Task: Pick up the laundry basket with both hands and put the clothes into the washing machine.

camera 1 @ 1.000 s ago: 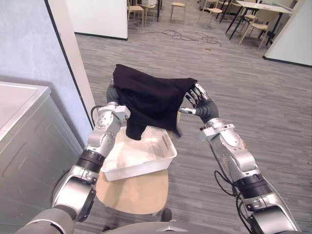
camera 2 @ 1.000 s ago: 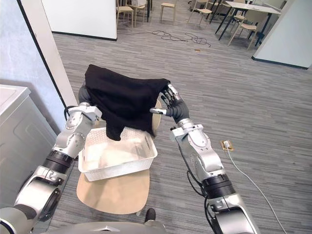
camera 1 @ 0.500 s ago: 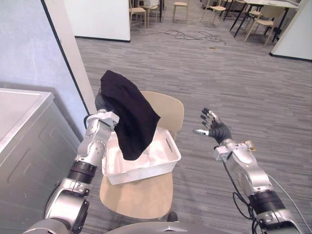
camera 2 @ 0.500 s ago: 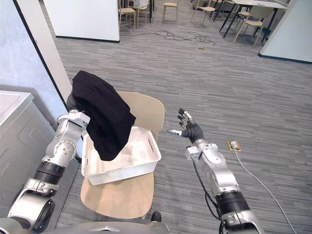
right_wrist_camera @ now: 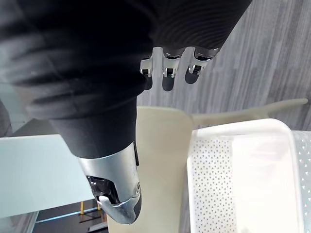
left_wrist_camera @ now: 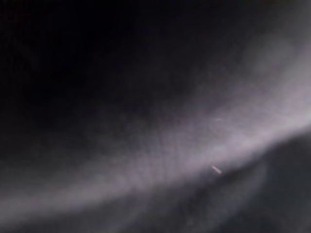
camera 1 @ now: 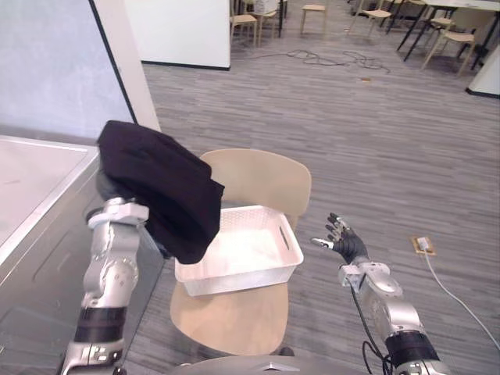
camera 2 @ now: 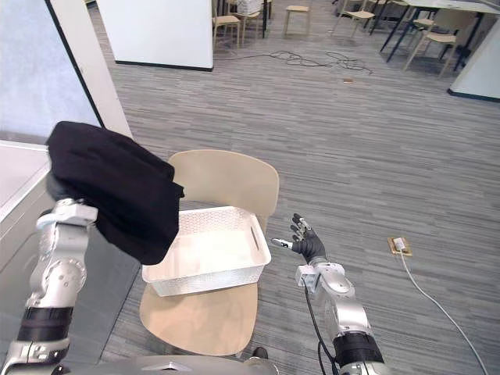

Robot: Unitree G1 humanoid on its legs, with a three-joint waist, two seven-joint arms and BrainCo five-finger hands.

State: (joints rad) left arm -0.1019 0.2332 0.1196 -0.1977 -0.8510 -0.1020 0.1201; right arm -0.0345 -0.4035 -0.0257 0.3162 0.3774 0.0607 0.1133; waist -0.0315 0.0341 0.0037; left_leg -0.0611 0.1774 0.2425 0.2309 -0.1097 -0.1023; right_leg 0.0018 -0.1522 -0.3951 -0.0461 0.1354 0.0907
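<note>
Fingers point(right_wrist_camera: 167, 68) of our right hand point(camera 1: 344, 244) are straight and loosely spread, with nothing in them. The hand hangs low, out to the right of the chair point(camera 1: 262, 176) and apart from it.

Our left arm point(camera 1: 109, 266) is raised on the other side, and the black garment point(camera 1: 160, 187) is draped over the top of it. The cloth hangs down in a thick fold that covers most of the left hand. We cannot tell how the hand holds the cloth, and the left wrist view gives us only dark fabric pressed close.

The white laundry basket point(camera 1: 234, 277) sits on the chair seat, touched by neither hand, and looks empty to us. The garment is clear of the basket and up beside the washing machine point(camera 1: 39, 258), near the edge of its pale top.

We judge the lift out of the basket done and the carry toward the machine well along. The loading is left to do. We see no opening in the machine from here, so the drop-in point has yet to be found.
</note>
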